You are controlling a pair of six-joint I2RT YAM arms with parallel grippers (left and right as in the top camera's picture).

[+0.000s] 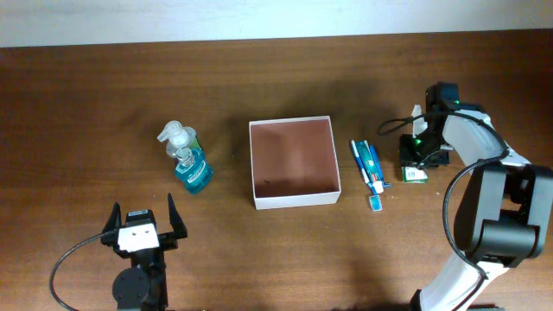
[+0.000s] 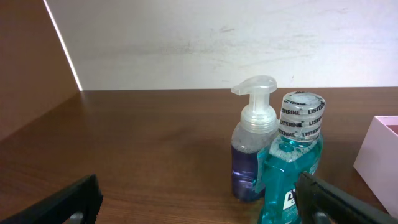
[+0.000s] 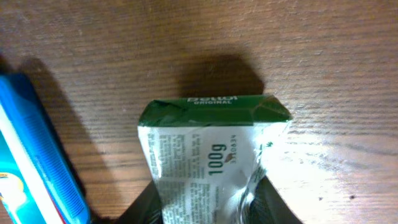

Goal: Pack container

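The container [image 1: 294,200], a shallow square box with white walls and a reddish-brown inside, sits mid-table with nothing in it; its corner shows in the left wrist view [image 2: 377,155]. My right gripper [image 1: 423,157] is right of it, shut on a green and white soap packet [image 3: 211,155] marked 100g, which also shows in the overhead view [image 1: 416,174]. My left gripper [image 1: 143,226] is open and empty near the front left edge [image 2: 199,211]. It faces a teal Listerine bottle [image 2: 292,168] and a clear pump bottle [image 2: 252,155].
The teal bottle [image 1: 193,170] and pump bottle [image 1: 177,138] stand left of the container. A blue toothpaste and toothbrush pack [image 1: 369,168] lies between the container and the soap packet; its edge shows in the right wrist view [image 3: 31,162]. A cable loops by the right arm.
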